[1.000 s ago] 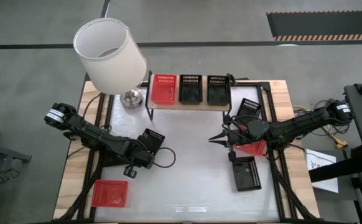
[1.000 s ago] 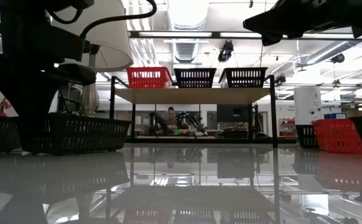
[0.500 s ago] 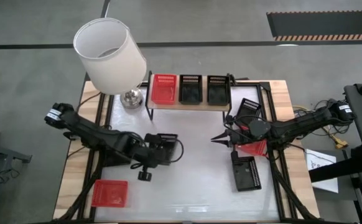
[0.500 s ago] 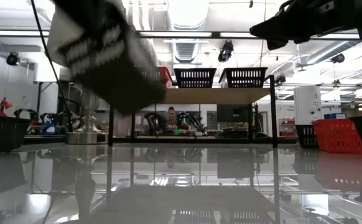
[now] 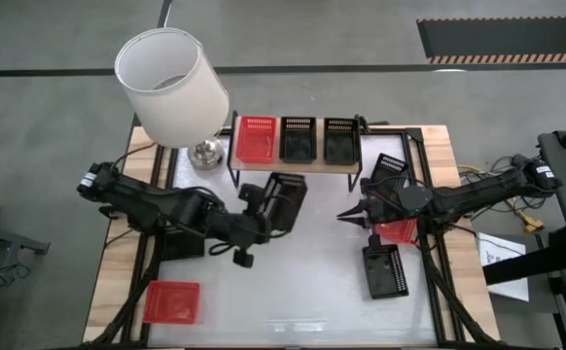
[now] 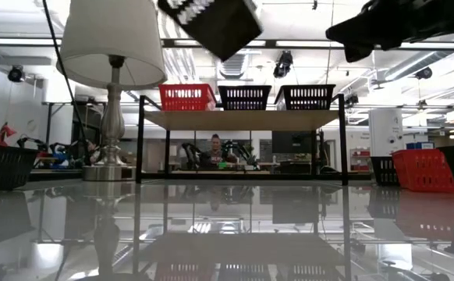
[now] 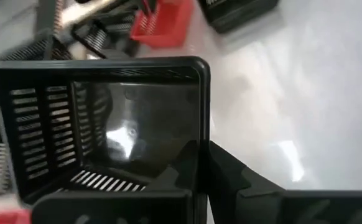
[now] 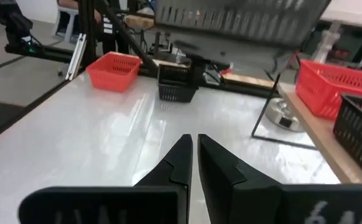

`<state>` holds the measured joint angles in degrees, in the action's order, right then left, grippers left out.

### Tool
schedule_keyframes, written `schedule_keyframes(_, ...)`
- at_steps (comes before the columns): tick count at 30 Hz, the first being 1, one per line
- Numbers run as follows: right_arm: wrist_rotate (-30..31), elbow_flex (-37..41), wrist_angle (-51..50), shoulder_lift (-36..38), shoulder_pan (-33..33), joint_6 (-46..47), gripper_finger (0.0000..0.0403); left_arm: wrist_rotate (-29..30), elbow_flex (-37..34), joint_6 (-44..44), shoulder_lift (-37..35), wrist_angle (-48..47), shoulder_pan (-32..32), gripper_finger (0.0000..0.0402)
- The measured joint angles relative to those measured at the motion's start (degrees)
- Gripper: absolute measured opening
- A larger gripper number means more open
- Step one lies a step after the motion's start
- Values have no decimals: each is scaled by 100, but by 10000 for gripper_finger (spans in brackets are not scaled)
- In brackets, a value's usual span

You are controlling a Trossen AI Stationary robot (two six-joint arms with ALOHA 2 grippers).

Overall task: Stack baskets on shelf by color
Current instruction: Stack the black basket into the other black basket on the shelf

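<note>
a black basket (image 5: 285,199) is held in the air by the left gripper (image 5: 261,209), whose fingers are closed on the basket's rim, just in front of the shelf (image 5: 298,163) and a little above its top. on the shelf one red basket (image 5: 256,138) and two black baskets (image 5: 297,138) (image 5: 338,138) sit side by side. the right gripper (image 5: 346,216) is shut and empty, held above the table (image 5: 302,282) to the right of the shelf.

for the step in hand, the carried basket is best levelled first, since it is seen tilted in the low view, then lined up squarely over one of the black baskets and lowered straight in so the rims nest, without the red one being nudged.

more baskets remain on the table: a red one (image 5: 172,300) near the front left, a black one (image 5: 384,269) at front right, and another black one (image 5: 389,169) beside the shelf. a red basket (image 5: 398,230) is partly hidden under the right arm. what appears to be a further black basket under the left arm cannot be made out clearly. a lamp (image 5: 173,86) covers the table's back left corner.
</note>
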<state>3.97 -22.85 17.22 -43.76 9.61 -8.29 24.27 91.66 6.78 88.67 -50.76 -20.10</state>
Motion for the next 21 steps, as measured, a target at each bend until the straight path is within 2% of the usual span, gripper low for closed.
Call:
schedule_keyframes(5, -2, 17, -200, 119, 28, 127, 18, 449, 949, 999, 698, -500, 194, 0)
schedule_keyframes(8, -3, 24, -299, 148, 71, 175, 18, 923, 1575, 1105, 1074, -1205, 461, 0)
schedule_keyframes(10, 0, 26, -416, 199, 99, 233, 18, 1034, 1941, 1081, 1262, -1514, 676, 0)
schedule_keyframes(17, 2, 26, -625, 399, 127, 394, 18, 1015, 2584, 1030, 1643, -1819, 1522, 0)
schedule_keyframes(21, 4, 26, -773, 442, 127, 476, 18, 629, 2672, 1041, 1684, -1826, 1986, 0)
